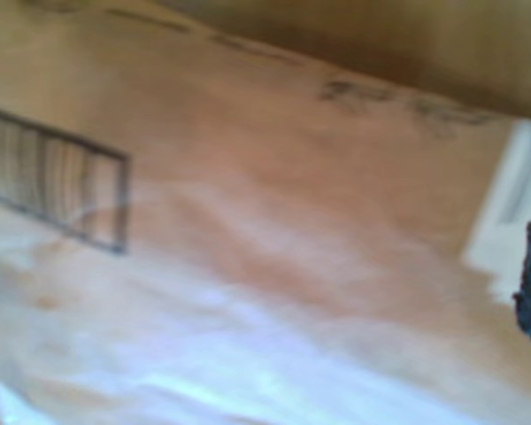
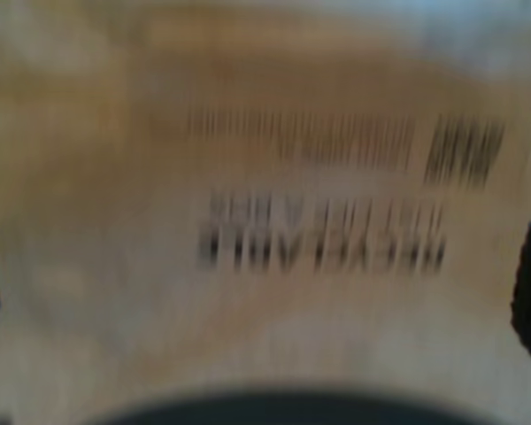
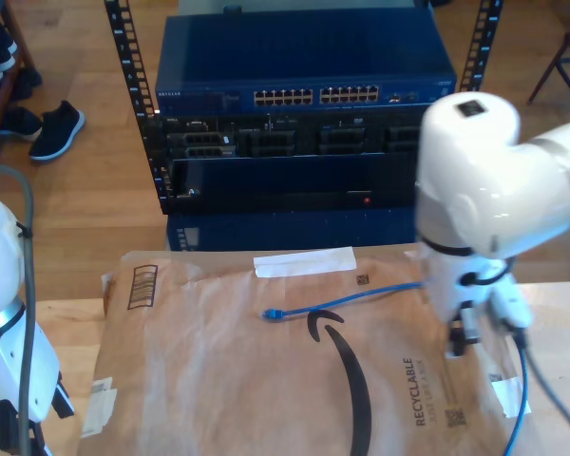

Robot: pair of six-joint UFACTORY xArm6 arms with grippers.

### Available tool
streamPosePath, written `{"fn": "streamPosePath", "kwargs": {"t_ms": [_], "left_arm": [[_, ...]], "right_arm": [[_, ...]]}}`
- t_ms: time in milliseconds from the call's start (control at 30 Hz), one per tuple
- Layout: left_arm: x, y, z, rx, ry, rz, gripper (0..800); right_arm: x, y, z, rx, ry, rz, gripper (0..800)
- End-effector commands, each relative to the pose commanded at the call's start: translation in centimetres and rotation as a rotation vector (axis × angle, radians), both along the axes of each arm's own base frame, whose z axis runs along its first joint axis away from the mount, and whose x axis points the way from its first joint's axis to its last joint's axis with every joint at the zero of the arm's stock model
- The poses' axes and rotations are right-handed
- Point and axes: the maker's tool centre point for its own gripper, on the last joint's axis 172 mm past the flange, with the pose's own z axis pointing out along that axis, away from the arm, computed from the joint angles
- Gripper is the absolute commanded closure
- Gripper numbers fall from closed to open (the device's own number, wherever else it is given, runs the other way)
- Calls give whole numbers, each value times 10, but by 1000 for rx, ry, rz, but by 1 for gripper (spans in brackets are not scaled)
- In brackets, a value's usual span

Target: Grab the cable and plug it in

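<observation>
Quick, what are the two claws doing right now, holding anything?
My first claw: open, holding nothing, over the cardboard.
My second claw: open, holding nothing, over printed cardboard.

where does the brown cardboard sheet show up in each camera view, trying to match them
First wrist view: the cardboard sheet spans the picture.
Second wrist view: it lies close and blurred, with dark print.
Exterior view: it lies in front of the blue rack.
Shared landmark: the striped print, toward the sheet's edge on the exterior view's left.

Thin bright-blue cable lies loosely curved on brown cardboard, its plug end free
</observation>
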Motion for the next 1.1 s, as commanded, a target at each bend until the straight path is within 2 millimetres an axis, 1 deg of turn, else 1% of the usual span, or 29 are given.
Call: {"fn": "streamPosePath", "kwargs": {"t_ms": [67,100,200,267,367,467,567,633,700,800,867,1033,1100], "left_arm": [[8,-6,-3,3,16,-13,0],[12,-11,-4,9,21,-21,0],[30,-29,1,36,15,-43,0],[46,-37,9,50,-5,-61,0],[68,-43,14,53,-19,-72,0],[80,-63,21,81,-38,-73,0],[94,-75,20,94,-88,-84,0],[102,-80,17,97,-114,-92,0],[107,-80,14,98,-123,-91,0],[116,-80,9,100,-148,-89,0],[116,-79,6,101,-143,-89,0],[114,-79,4,101,-140,-86,0],[114,-79,4,101,-138,-86,0]], "right_arm": [[4,32,-6,70,-1,-14,9],[8,44,-8,95,-13,-15,9],[22,68,-25,111,-47,11,10],[30,78,-36,110,-55,25,10],[43,87,-47,106,-47,25,10],[51,99,-55,102,-40,42,10],[55,109,-59,99,-39,59,10],[59,114,-62,102,-46,64,11],[63,115,-67,103,-52,62,13],[74,120,-76,110,-76,63,20],[81,123,-79,115,-91,62,24],[84,125,-95,103,-73,62,26],[83,124,-98,100,-67,61,27]]}}
